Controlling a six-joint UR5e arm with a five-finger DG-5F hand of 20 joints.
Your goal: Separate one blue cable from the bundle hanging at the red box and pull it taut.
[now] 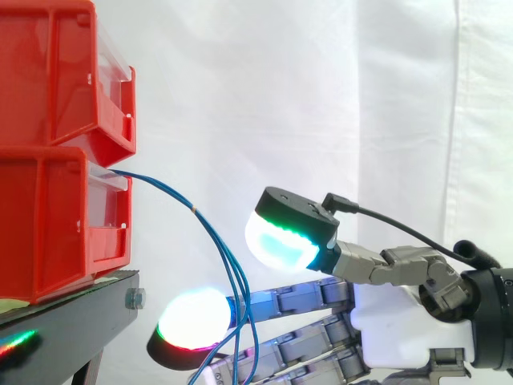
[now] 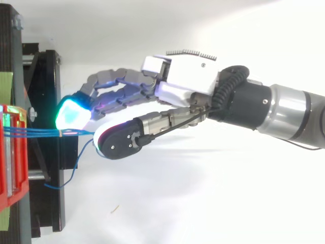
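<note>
Just right of the lower red bin (image 1: 48, 224), the blue cable bundle (image 2: 35, 133) droops across the straight fingers (image 1: 296, 301) of my hand (image 1: 385, 317). The thumb (image 1: 292, 228) stands clear above and grips nothing; I judge it's poised to pinch one strand.

Backdrop is a white curtain (image 1: 321, 96), a bit wrinkled, with a seam running down its right side. The black stand (image 1: 88, 309) sits lower left, with a silver bolt (image 1: 135, 299) on its front edge. A pale green strip (image 2: 5, 86) runs along the stand's top. A tiny tan speck (image 2: 116, 208) lies on the white surface (image 2: 203, 203), well apart from the stand.
</note>
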